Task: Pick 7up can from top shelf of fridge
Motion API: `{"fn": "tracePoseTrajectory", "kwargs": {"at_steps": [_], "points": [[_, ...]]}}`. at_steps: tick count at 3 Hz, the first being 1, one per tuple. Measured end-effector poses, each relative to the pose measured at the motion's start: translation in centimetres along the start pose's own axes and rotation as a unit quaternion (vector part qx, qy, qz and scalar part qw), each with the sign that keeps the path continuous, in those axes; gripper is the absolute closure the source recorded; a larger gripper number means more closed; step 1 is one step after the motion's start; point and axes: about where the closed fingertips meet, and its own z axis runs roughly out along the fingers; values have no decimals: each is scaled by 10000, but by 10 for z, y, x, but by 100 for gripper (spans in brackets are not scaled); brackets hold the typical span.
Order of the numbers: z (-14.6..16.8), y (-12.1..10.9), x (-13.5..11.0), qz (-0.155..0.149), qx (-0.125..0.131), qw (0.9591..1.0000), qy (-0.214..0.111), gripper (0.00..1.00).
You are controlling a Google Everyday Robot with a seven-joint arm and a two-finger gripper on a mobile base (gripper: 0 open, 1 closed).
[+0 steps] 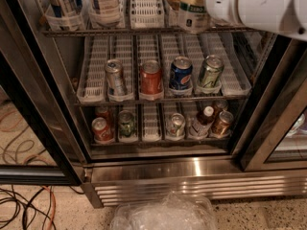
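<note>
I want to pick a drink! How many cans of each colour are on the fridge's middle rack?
Silver metal can: 1
Red metal can: 1
Blue metal can: 1
Green metal can: 1
Total: 4
The gripper is up at the top shelf, holding the tall gold-and-white 7up can.
</note>
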Motion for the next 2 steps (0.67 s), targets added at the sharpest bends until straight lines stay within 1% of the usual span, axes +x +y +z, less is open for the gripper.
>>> {"fn": "tracePoseTrajectory", "kwargs": {"at_steps": [1, 2], "points": [[-20, 7, 14, 213, -164, 9994, 239, 100], [-32, 14, 21, 331, -337, 9984, 308, 100]]}}
